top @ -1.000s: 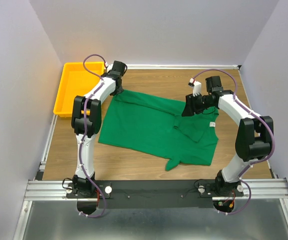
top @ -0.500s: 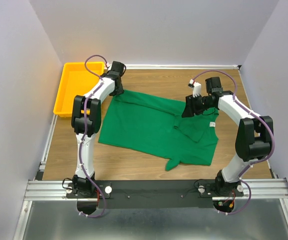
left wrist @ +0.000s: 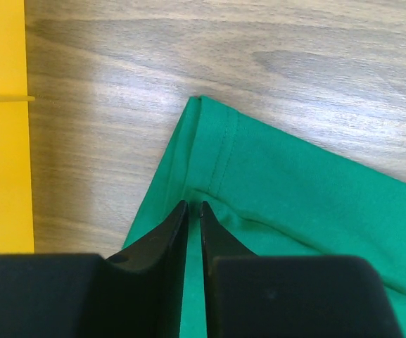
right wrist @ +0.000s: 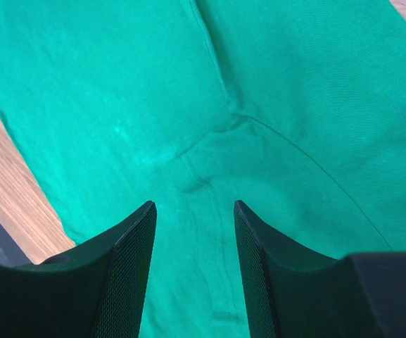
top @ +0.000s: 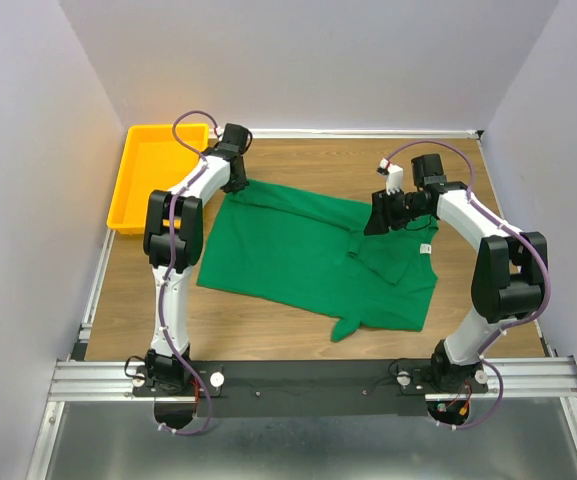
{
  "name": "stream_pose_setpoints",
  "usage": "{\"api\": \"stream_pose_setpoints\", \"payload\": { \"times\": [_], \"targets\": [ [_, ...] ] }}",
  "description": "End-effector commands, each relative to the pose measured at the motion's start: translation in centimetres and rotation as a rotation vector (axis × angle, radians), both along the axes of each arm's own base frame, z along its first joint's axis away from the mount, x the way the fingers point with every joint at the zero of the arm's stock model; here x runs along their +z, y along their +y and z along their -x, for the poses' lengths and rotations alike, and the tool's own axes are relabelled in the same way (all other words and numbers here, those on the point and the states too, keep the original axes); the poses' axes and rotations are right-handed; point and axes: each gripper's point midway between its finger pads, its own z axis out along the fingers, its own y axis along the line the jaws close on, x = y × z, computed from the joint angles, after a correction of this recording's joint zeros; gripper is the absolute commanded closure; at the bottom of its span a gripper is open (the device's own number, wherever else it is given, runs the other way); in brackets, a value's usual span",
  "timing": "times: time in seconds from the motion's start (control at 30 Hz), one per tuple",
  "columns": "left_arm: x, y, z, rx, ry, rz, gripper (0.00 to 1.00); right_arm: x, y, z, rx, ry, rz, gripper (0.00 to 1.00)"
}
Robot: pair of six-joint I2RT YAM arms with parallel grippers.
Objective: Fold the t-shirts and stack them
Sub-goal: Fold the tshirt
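You are looking down on a wooden table (top: 298,160) with a dark green t-shirt (top: 288,250) lying spread across its middle, mostly flat. One flap is folded over toward the right side, and a sleeve pokes out toward the near edge. A small white label (top: 427,247) shows near the shirt's right edge. A yellow tray (top: 128,165) sits in the far left corner of the table, apart from the shirt.

Your left gripper (top: 236,182) is reaching out to the shirt's far left corner, close to the tray. In the left wrist view its black fingers (left wrist: 167,239) stand almost together, with only a thin slit between them. Their tips sit over the green cloth, a little inside the corner (whether any fabric is pinched in that slit, you cannot tell from these views).

Your right gripper (top: 378,218) is over the far right part of the shirt, beside the folded flap. In the right wrist view its fingers (right wrist: 129,246) are held plainly apart with nothing between them. Green cloth fills the view below, with a seam and a small pucker lying in line with the gap.
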Motion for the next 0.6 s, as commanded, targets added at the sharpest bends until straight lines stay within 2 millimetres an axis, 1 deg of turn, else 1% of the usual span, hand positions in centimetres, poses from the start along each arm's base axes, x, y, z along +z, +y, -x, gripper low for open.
{"api": "stream_pose_setpoints", "payload": {
  "times": [0.0, 0.03, 0.13, 0.17, 0.43, 0.47, 0.5, 0.53, 0.57],
  "targets": [
    [-0.8, 0.3, 0.0, -0.021, 0.010, 0.007, 0.84, 0.3, 0.0, -0.2, -0.004, -0.013, -0.013, 0.44],
    [-0.7, 0.3, 0.1, -0.026, 0.009, 0.008, 0.87, 0.4, 0.0, -0.2, -0.005, -0.016, -0.012, 0.44],
    [-0.6, 0.5, 0.0, -0.030, 0.003, 0.015, 0.99, 0.4, -0.1, -0.3, -0.007, -0.015, -0.012, 0.44],
    [-0.6, 0.5, 0.1, -0.035, 0.002, 0.018, 1.00, 0.4, 0.0, -0.2, -0.006, -0.015, -0.012, 0.44],
    [1.1, 0.3, 0.0, -0.083, -0.055, 0.043, 1.00, 0.5, 0.0, -0.1, -0.007, -0.019, -0.011, 0.44],
    [1.8, 0.0, 0.0, -0.097, -0.073, 0.053, 1.00, 0.5, -0.1, -0.1, -0.006, -0.021, -0.010, 0.44],
    [1.7, 0.1, 0.4, -0.104, -0.070, 0.056, 1.00, 0.5, -0.1, -0.1, -0.004, -0.022, -0.009, 0.44],
    [2.1, 0.1, 0.2, -0.116, -0.088, 0.057, 1.00, 0.5, -0.2, -0.1, -0.006, -0.022, -0.009, 0.44],
    [3.2, -0.1, 0.3, -0.126, -0.111, 0.068, 1.00, 0.5, -0.1, 0.0, -0.003, -0.020, -0.010, 0.44]
  ]
}}
